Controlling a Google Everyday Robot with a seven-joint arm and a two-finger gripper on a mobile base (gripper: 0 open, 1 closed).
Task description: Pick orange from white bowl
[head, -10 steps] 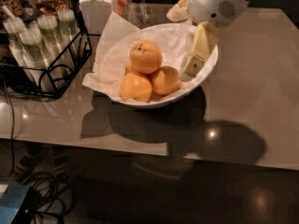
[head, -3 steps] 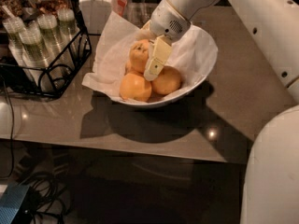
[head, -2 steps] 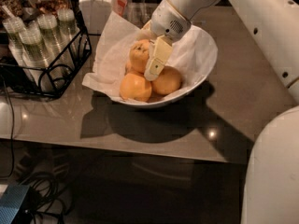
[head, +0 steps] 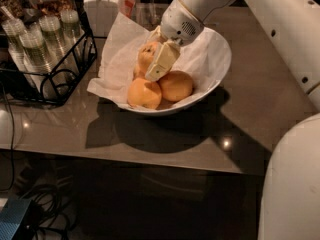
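The white bowl (head: 221,73) stands on the brown table, lined with crumpled white paper (head: 119,49). The orange (head: 144,54), dimpled with a dark spot, sits on top of the pile at the bowl's left. My gripper (head: 150,65) reaches down from the upper right and closes around this orange. One cream finger (head: 161,61) presses against its right side; the other finger is hidden behind the fruit. Two smoother oranges, one (head: 144,94) at the front and one (head: 176,86) to its right, lie below it in the bowl.
A black wire rack (head: 75,79) with several lidded cups (head: 35,44) stands just left of the bowl. A glass jar (head: 102,6) is behind it. The table's front edge (head: 150,159) runs below; cables lie on the floor. My white arm (head: 280,24) fills the right.
Since 3.3 s ago my gripper moved left from the bowl's right rim onto the top orange. Over the last second it has stayed there, with the orange barely shifted.
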